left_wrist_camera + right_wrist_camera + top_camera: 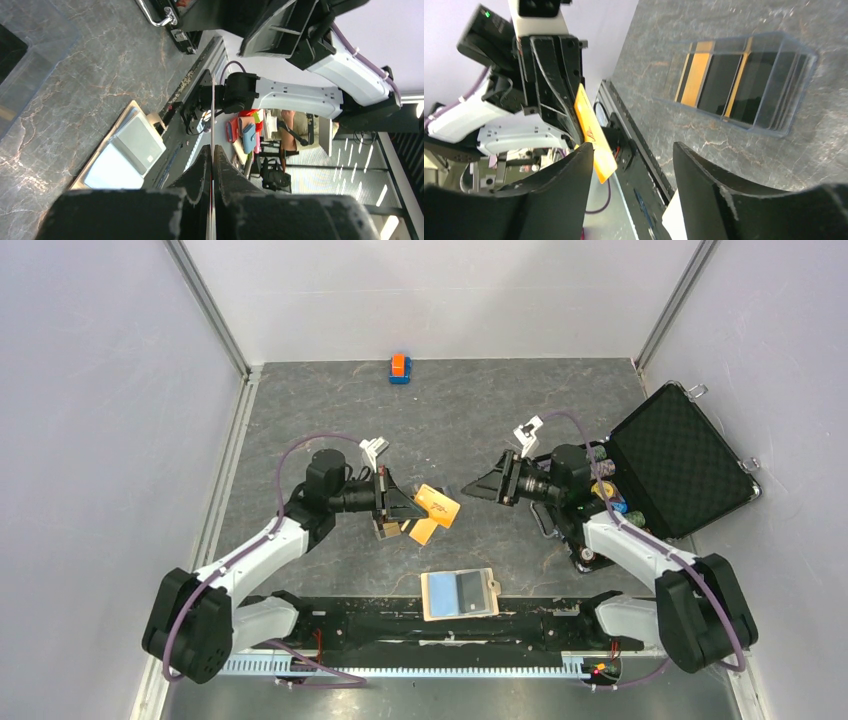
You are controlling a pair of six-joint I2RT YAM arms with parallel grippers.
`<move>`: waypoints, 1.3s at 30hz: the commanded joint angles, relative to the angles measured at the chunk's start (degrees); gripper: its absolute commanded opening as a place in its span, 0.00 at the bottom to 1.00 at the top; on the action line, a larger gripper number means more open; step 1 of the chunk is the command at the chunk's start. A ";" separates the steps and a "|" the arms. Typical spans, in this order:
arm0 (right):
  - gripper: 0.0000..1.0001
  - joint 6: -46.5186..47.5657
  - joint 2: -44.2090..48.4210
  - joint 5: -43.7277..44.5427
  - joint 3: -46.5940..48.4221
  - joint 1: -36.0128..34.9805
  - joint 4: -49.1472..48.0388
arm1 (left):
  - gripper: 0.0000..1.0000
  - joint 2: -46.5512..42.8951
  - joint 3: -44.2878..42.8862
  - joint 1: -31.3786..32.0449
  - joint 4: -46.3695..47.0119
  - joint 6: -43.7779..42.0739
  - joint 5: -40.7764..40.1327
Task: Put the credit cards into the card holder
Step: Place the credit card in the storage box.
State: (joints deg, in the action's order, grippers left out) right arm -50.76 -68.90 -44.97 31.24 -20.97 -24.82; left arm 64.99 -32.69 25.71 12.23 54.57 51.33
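Left gripper (415, 507) pinches orange card (440, 505); right gripper (472, 489) spread, empty. Best: square card's edge to holder (460, 594) mouth, slide in flat.

Left pincer (420, 507) and right pincer (480, 488) black; arms (255, 552) white, cables (296, 448) purple.

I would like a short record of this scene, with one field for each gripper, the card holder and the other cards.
left gripper: shut on an orange card, held in the air
right gripper: open, empty, facing that card
card holder: flat at the near edge of the table, with a light blue card and a dark card
clear tray: on the table, spare cards inside, orange and black
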 commanded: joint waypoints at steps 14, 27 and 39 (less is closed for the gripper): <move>0.03 -11.12 -7.86 -8.37 2.51 -8.67 -20.48 | 0.02 1.65 -5.22 -0.18 -7.75 -8.20 3.29; 0.00 1.67 -5.44 -4.09 8.51 -7.55 -0.08 | 0.02 6.38 -11.61 -0.25 -24.49 -21.91 1.54; 0.00 -0.22 -11.12 -6.50 12.09 -5.88 -4.44 | 0.09 10.02 -15.98 -0.31 -39.07 -36.44 14.43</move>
State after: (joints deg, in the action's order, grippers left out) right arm -50.96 -79.05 -52.31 39.70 -27.77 -24.08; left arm 73.93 -46.46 25.04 -16.32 27.83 59.00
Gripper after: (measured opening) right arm 0.006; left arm 0.077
